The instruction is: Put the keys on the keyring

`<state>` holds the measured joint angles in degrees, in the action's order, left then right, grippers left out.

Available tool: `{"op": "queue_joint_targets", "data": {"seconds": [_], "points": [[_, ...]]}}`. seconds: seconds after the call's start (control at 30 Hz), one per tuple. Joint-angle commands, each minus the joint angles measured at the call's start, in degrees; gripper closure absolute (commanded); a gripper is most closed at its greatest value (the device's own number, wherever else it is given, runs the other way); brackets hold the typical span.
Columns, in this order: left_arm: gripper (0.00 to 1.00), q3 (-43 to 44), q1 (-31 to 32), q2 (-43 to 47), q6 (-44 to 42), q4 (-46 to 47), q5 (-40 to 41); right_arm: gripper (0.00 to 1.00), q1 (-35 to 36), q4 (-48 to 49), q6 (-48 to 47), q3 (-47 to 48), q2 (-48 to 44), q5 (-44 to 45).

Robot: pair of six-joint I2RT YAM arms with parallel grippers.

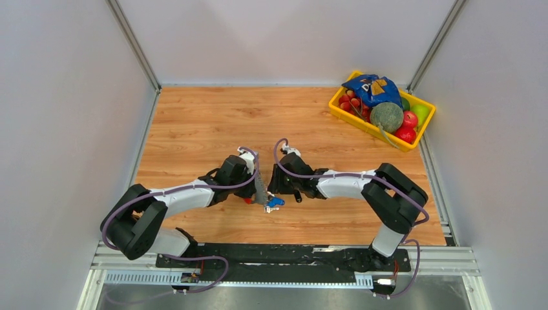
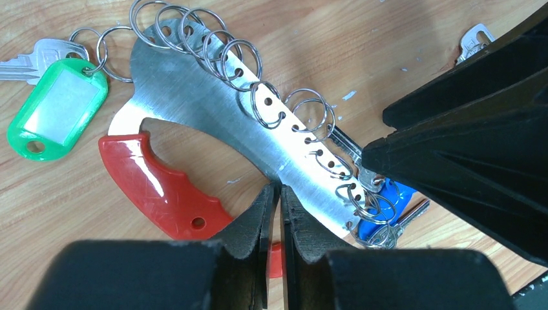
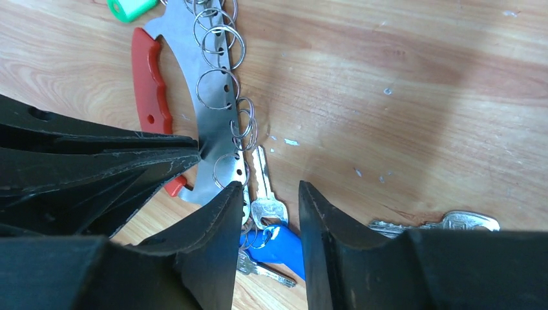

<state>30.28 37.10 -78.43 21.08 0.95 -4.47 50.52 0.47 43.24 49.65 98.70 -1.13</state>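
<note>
Blue-headed key (image 3: 276, 250) within the parted right claw (image 3: 269, 188)

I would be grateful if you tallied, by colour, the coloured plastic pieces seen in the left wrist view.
Red: 1, the handle of the metal plate
Green: 1, the key tag
Blue: 1, the blue piece among the rings at the plate's end
Total: 3
</note>
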Motion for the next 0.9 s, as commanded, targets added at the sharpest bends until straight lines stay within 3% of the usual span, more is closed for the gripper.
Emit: {"op": "queue_joint_targets", "data": {"seconds": [0.0,0.87], "points": [[0.85,0.7,0.3,-0.4,-0.5,-0.2,-0.1,0.61,-0.7,8.7,5.8,-3.1,-3.4,-0.6],[0.85,0.8,0.3,-0.6,-0.4,-0.3,-0.1,0.64,-1.4,17.5,11.0,-4.7,2.7,-1.9]]}}
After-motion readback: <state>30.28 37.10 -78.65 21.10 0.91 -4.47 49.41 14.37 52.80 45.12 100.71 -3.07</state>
